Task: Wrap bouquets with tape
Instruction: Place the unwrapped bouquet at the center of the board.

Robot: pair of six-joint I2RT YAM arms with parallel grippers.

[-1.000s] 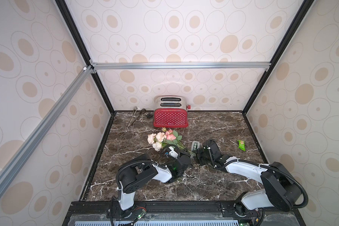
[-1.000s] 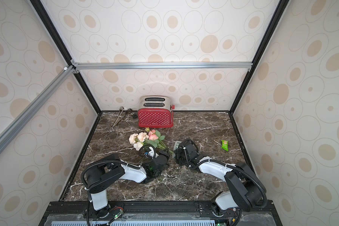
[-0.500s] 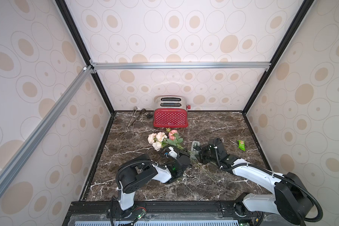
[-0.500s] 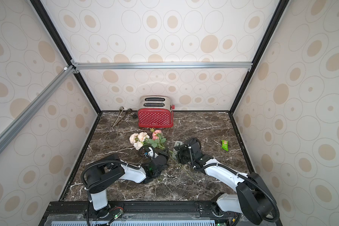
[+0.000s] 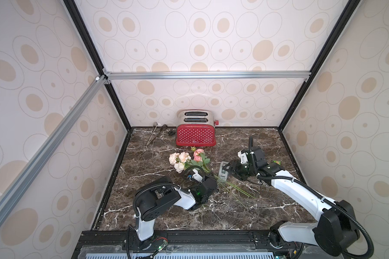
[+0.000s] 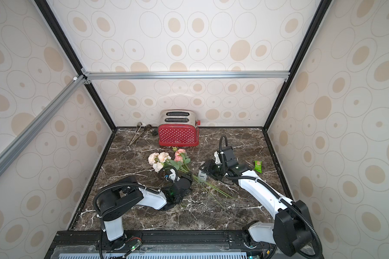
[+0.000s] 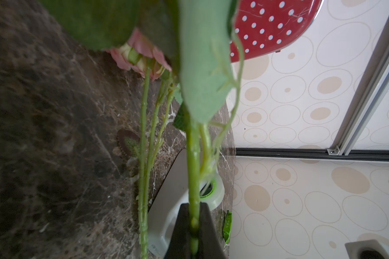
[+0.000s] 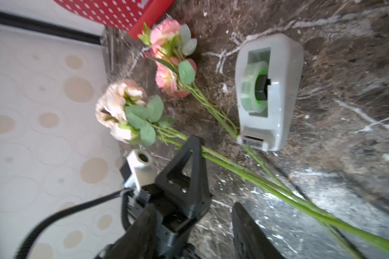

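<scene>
bouquets (image 8: 135, 116) by tape (image 8: 279, 89), held in L fingers (image 8: 198, 166)

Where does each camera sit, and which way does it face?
Both top views: high up front, looking down at table, bouquets, tape, toaster; shows left arm, left end effector, right arm, right end effector.
Left wrist: on left arm, looking along stems toward toaster; its end effector shut on bouquets.
Right wrist: on right arm, facing tape, bouquets; its open fingers show.
Shared: both wrist views show tape.

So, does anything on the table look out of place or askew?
Yes. The bouquet lies split in two, a pink bunch and a cream bunch, not gathered. The pink bunch's stems seem to run under a corner of the tape dispenser, so it may sit unevenly.
</scene>
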